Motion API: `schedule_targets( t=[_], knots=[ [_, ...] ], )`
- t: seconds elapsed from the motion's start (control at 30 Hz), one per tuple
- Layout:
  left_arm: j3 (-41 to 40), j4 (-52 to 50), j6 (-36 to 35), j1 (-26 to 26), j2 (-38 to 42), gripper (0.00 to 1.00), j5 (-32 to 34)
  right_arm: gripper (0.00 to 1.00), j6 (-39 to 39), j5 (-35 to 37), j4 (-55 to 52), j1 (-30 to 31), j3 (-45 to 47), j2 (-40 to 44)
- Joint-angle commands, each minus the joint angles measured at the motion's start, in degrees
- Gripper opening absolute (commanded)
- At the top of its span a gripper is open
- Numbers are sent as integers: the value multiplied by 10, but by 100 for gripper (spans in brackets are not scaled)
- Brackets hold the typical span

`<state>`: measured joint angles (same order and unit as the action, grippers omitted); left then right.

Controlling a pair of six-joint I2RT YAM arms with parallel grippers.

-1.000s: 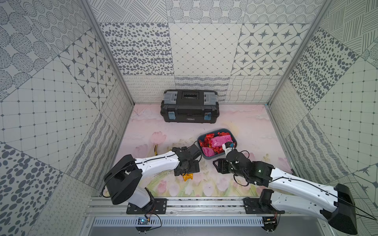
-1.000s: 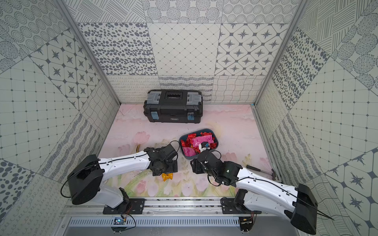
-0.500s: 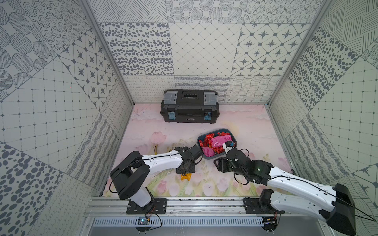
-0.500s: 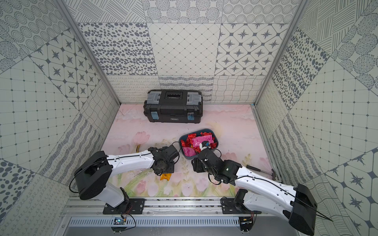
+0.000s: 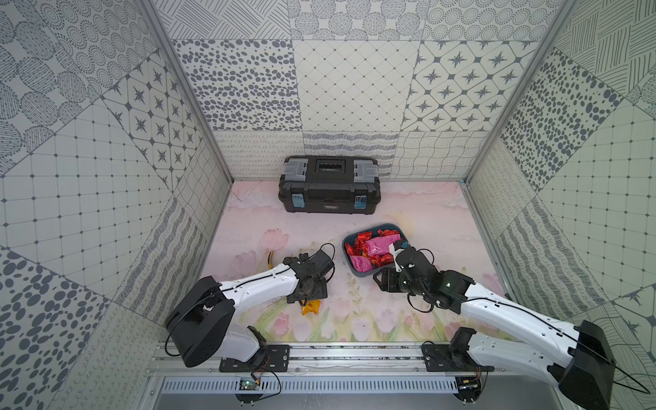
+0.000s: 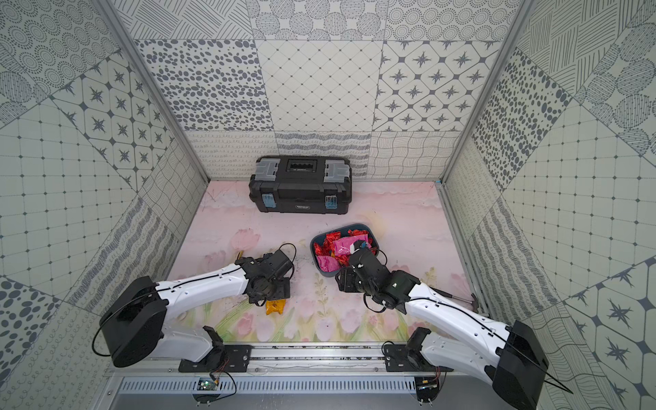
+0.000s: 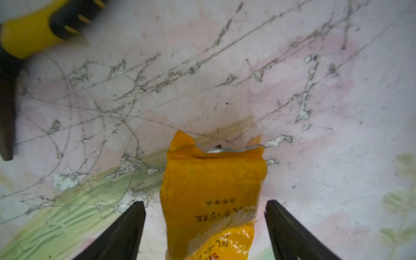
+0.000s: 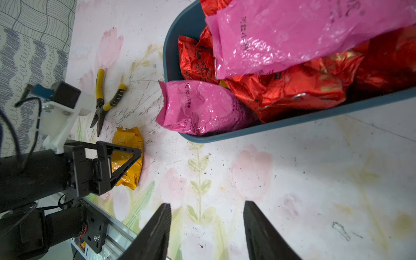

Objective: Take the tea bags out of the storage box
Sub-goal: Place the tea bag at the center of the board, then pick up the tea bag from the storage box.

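The left end effector [image 7: 204, 202] hangs low over the scratched, flower-printed surface [image 7: 337, 112] with its two black fingers spread wide apart. A long orange-yellow foil tea bag [image 7: 211, 186] lies flat on the surface between them. There is a gap on either side of it, so neither finger presses it. Both top views show this tea bag [image 5: 310, 307] [image 6: 275, 307] outside the box, toward the front rail and under the left arm's tip.

The shallow teal-blue plastic storage box [image 8: 292, 122], rectangular with rounded corners, sits on the surface to the right of that tea bag and apart from it. It holds a heap of crinkled red foil tea bags [image 8: 292, 90]. One long pink foil tea bag [image 8: 292, 33] lies across the top of the heap. A second pink foil tea bag [image 8: 198, 108] sits at a rounded corner, with its end poking past the rim.

The right end effector [image 8: 207, 203] hovers just beside the box's near wall, above bare surface. Its fingers are parted and nothing is between them.

A pair of yellow-handled pliers [image 8: 101, 99] lies on the surface near the orange-yellow tea bag, on the side toward the left wall. A black toolbox with grey lid compartments and blue latches [image 5: 330, 188] stands closed against the back wall, well apart from the rest.
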<state>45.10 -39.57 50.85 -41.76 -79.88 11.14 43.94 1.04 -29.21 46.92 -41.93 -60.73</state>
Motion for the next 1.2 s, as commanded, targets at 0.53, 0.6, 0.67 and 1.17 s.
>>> schedule_targets(
  t=[0.53, 0.6, 0.67, 1.17],
  knots=[
    [82, 145, -8, 11, 141, 93, -149, 57, -92, -35, -155, -177, -242, -165],
    [91, 187, -27, 11, 120, 93, -194, 56, -62, -63, -147, -201, -230, -163],
    [106, 216, -44, 12, 90, 92, -235, 55, -42, -90, -130, -219, -213, -151],
    [258, 299, -89, 13, -176, 76, -363, 54, -13, -95, -118, -253, -110, -3]
  ],
)
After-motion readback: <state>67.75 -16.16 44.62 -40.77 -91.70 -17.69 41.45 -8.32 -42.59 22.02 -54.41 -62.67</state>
